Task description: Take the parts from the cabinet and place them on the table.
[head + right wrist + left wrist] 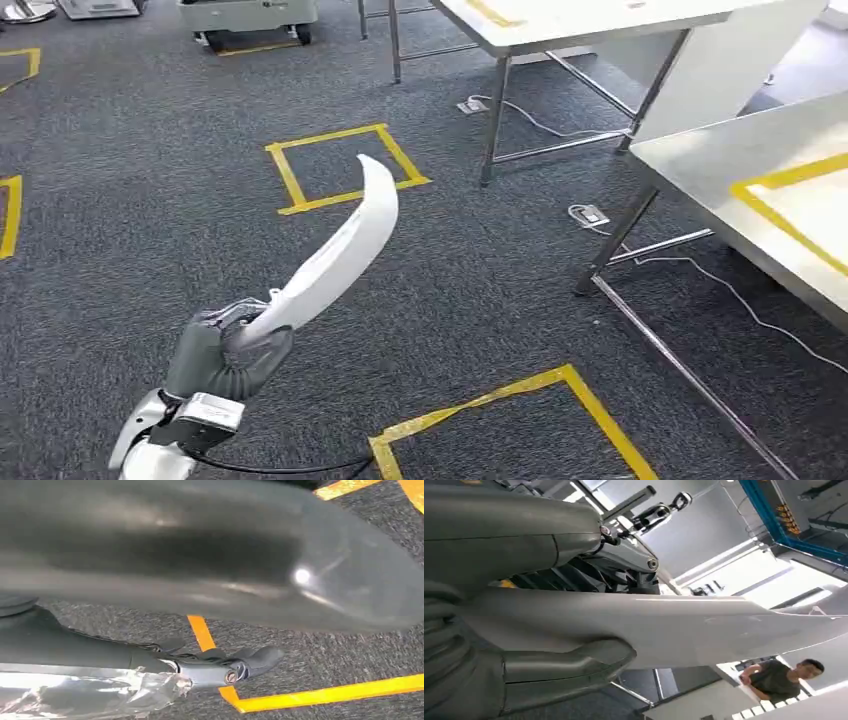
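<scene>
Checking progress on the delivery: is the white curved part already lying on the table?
No, the left hand holds the white curved part above the carpet, apart from the table.

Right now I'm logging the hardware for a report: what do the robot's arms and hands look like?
The left robot hand has a grey ribbed cover and thick grey thumb; its silver wrist carries a black cable. The right robot hand has dark fingers, with crinkled silver wrap behind.

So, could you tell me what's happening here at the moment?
The robot's left hand holds a long, curved white part, raised above the grey carpet. A metal table marked with yellow tape stands ahead to the right, and the part is not yet over it. The right hand hangs above the floor, apparently empty. A person shows in the left wrist view.
</scene>
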